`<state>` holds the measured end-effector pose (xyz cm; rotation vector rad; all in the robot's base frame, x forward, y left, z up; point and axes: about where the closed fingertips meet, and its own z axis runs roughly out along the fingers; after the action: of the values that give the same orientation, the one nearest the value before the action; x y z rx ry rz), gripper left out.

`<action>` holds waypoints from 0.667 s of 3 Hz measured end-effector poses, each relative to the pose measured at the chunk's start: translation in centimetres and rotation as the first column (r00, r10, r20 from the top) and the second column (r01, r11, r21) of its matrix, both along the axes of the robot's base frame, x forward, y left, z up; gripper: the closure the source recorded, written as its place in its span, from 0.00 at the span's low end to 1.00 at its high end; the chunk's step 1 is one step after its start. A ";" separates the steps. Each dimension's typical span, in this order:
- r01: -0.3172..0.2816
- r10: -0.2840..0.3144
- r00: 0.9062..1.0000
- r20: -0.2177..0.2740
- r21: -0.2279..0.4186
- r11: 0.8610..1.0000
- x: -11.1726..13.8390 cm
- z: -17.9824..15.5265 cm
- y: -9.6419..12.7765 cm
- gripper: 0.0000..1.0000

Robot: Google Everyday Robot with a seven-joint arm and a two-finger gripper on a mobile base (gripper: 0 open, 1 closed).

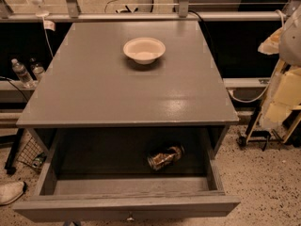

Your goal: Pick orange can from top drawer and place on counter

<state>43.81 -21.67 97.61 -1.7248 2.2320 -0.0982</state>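
Your orange can lies on its side in the open top drawer, lower centre-right of the frame, close under the front edge of the counter; a glancing touch could roll it away, and a steep reach could strike that edge. Its long axis runs lower left to upper right, a silvery end facing each way. The gripper hangs at the frame's right edge, well apart from the can; released or clenched, I cannot tell.

Orange can on side in open top drawer, under counter.
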 end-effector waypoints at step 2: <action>0.014 -0.015 1.000 0.008 0.047 0.999 -1.2 -1.5 0.5 0.00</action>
<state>42.58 -21.21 96.07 -1.6814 2.2233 -0.0555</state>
